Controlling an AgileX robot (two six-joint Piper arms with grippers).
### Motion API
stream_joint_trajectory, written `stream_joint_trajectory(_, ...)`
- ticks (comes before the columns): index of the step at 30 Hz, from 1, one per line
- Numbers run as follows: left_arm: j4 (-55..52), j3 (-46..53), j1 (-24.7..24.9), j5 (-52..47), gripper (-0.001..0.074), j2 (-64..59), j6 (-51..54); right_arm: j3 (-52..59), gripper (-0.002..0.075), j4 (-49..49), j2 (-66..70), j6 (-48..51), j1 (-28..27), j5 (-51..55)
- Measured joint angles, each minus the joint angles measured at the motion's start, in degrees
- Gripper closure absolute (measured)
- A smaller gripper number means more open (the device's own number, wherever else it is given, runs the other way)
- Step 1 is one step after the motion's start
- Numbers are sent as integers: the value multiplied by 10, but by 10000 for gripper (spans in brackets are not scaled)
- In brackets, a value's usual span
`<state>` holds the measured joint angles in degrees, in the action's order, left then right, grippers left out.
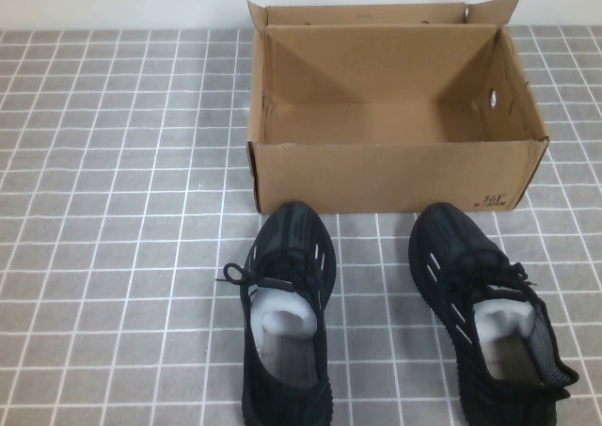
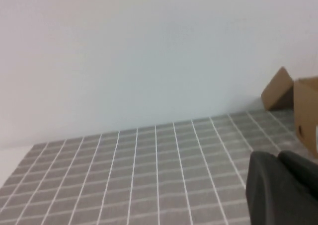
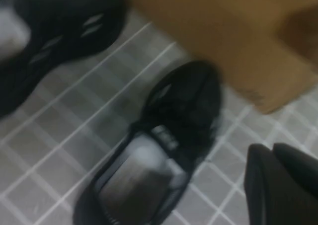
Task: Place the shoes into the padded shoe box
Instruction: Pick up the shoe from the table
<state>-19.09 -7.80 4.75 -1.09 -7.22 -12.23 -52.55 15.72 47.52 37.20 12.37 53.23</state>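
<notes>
Two black knit sneakers stand on the grey tiled cloth in front of the open brown shoe box (image 1: 386, 177), toes toward it. The left shoe (image 1: 285, 313) and the right shoe (image 1: 484, 308) both hold white paper stuffing. Neither arm shows in the high view. My right gripper (image 3: 271, 148) is shut and empty, hovering above and beside the right shoe (image 3: 164, 150), with the left shoe (image 3: 54, 31) and the box (image 3: 233, 31) beyond. My left gripper (image 2: 276, 158) is shut and empty over bare cloth, with a corner of the box (image 2: 305, 111) in sight.
The box stands in front of the white back wall with its flaps up (image 1: 494, 10). The inside of the box shows only bare cardboard. Grey tiled cloth (image 1: 113, 210) spreads to the left and right of the shoes.
</notes>
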Motion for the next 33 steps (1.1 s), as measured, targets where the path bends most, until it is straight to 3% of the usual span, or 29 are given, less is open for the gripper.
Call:
stream_joint_trajectory(4,-19,36,0,-7,735,26,5,0,697,0,61,52,50,1)
stream_joint_trajectory(9,-51,64,0,-27,735,31,9,-1,491,-24,139,89,111,0)
stream_joint_trajectory(12,-54,84,0,-32,735,31,10,-1,426,-51,178,97,133,-7)
stream_joint_trajectory(21,-54,93,0,-85,735,31,11,-1,399,-127,238,103,151,-48)
stream_joint_trajectory(33,-21,93,0,-195,735,31,11,-1,398,-142,327,103,151,-99)
